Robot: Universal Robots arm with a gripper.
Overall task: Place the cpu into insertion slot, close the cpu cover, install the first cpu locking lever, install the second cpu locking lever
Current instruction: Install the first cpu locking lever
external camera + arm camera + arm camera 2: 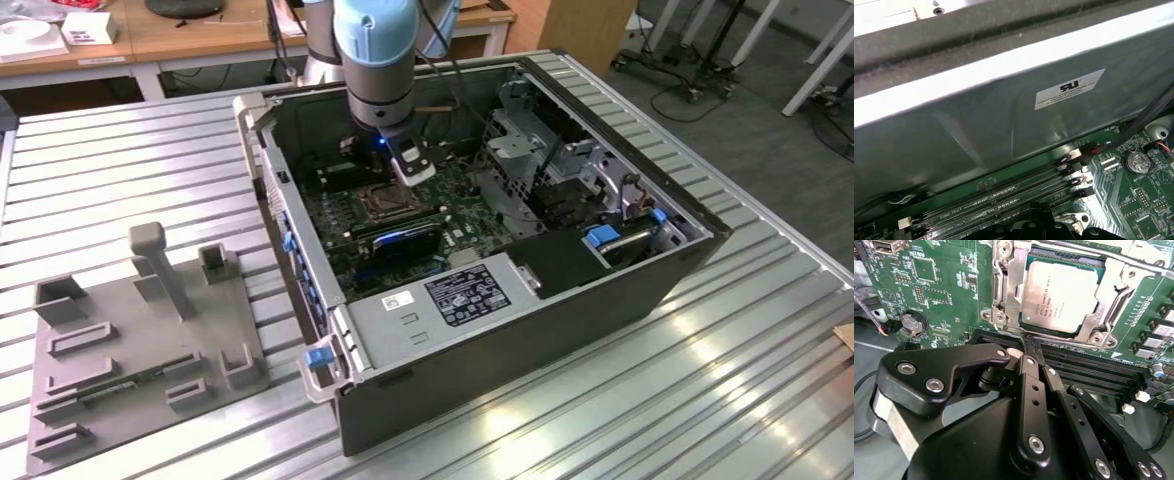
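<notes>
The gripper (1030,347) is hanging inside the open computer case (694,255), its black fingers (1029,385) pressed together and holding nothing. In the second wrist view the fingertips are sitting just above the long black memory slots (1089,370), beside the socket's edge. The cpu (1061,295) is lying flat in the insertion slot (1004,290), its silvery top facing up. The cpu cover (1114,287) is lying down around the chip, framing it on all sides. A thin metal lever (1094,254) is running along the far side of the socket; whether it is latched cannot be told. The green motherboard (929,285) is spreading around the socket, with a round coin battery (913,324) on it. In the exterior view the arm (374,60) is reaching down into the case, which is resting on a ribbed metal table (120,170). A grey fixture plate (134,350) is lying on the table, well apart from the case, toward the exterior view's left.
</notes>
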